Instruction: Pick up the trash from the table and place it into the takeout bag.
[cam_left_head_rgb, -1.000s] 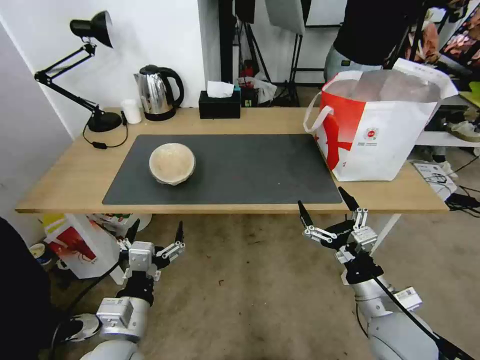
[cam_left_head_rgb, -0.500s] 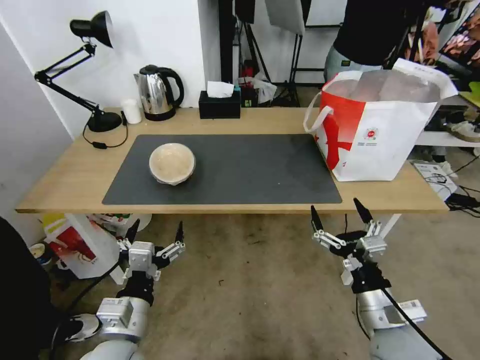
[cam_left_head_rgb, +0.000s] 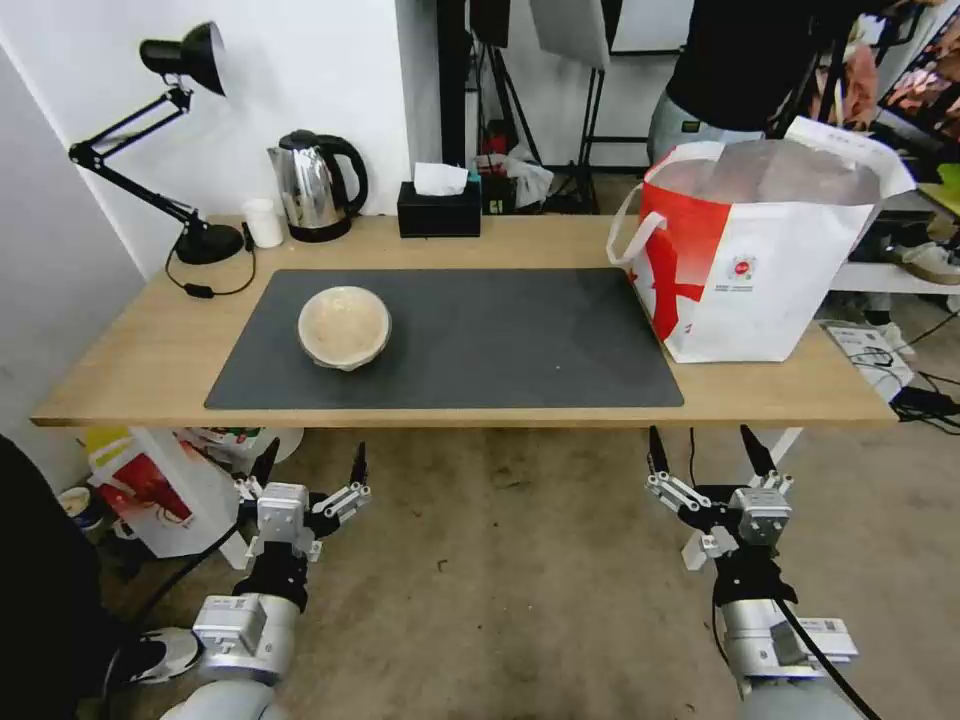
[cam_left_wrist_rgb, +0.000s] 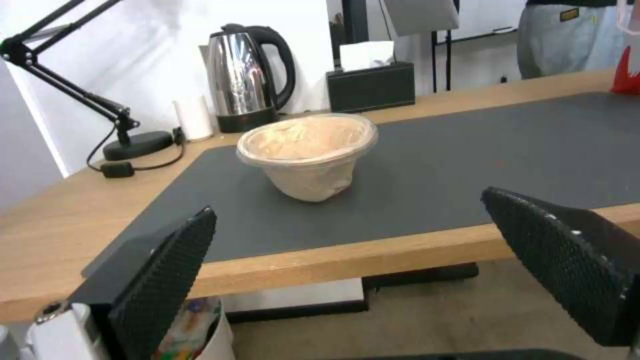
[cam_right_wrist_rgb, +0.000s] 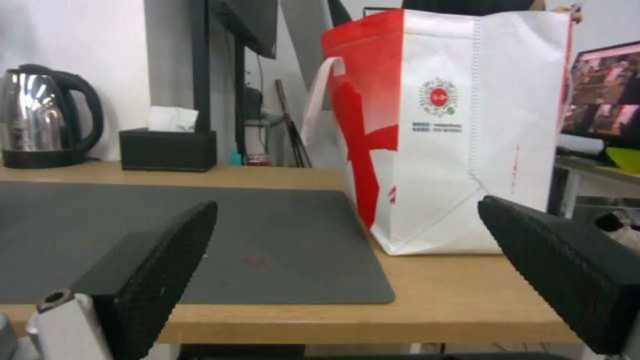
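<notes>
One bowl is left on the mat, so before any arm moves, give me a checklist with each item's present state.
1. Beige bowl upright on the mat, nothing against it: ok.
2. Left gripper open, above table height, short of the edge in front of the bowl: ok.
3. Right gripper open and empty, above table height, short of the edge near the takeout bag: ok.
4. Bag standing upright with its mouth open: ok.
5. Room left inside the bag: cannot tell.
6. Kettle and lamp stand back from the bowl: ok.
</notes>
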